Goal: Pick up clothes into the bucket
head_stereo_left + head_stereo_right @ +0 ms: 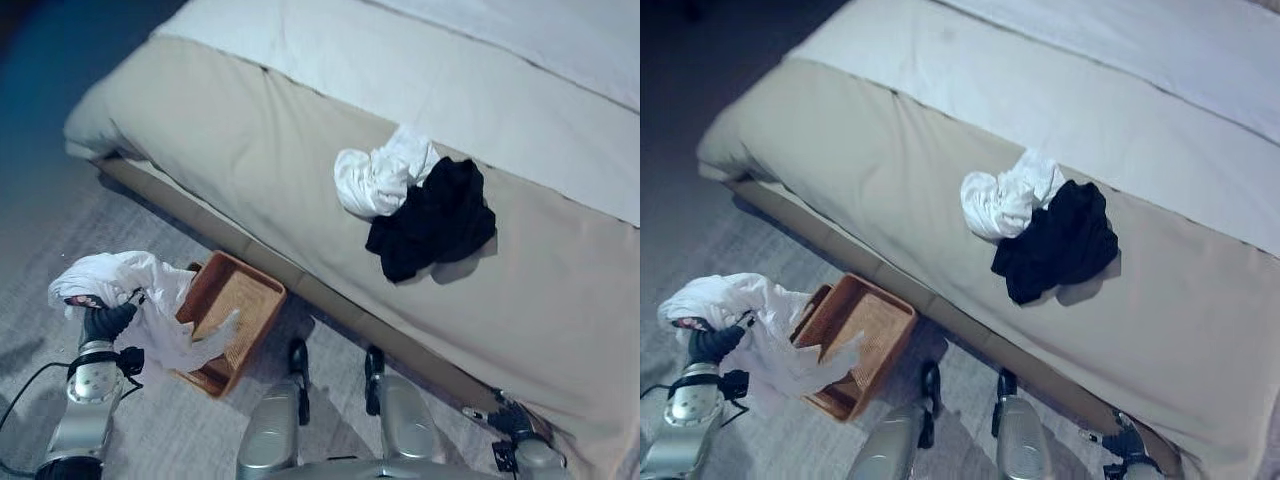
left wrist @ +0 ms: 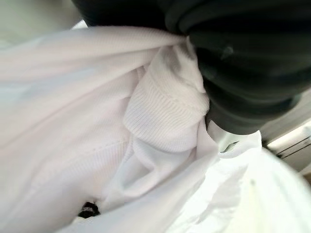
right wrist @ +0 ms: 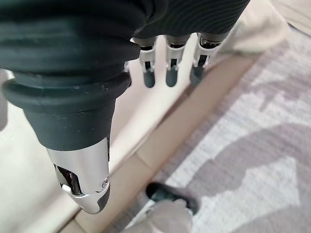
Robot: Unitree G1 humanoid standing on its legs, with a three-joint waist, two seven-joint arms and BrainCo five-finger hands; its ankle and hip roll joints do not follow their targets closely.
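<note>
The left hand is low at the robot's left side, and its dark ribbed cover pokes out of a big, soft white garment that is bunched up and wrinkly. The cloth lies over the hand and hangs down, with one end drooping over the edge of the bucket. The bucket is a brown woven basket with a square shape, and it sits on the grey patterned rug right beside the bed. The left wrist view is very close and shows the same white cloth with fine ribbed stitching, pressed against the dark cover, but the fingers are buried in it, so I cannot tell if they are curled or straight. Up on the bed's smooth tan cover lie two more crumpled clothes that touch each other: a white piece and a black piece. The right hand hangs by the bed's edge over the rug, with its silver, dark-tipped fingers straight and holding nothing. In the head views that hand is in sight near the bottom right corner.
</note>
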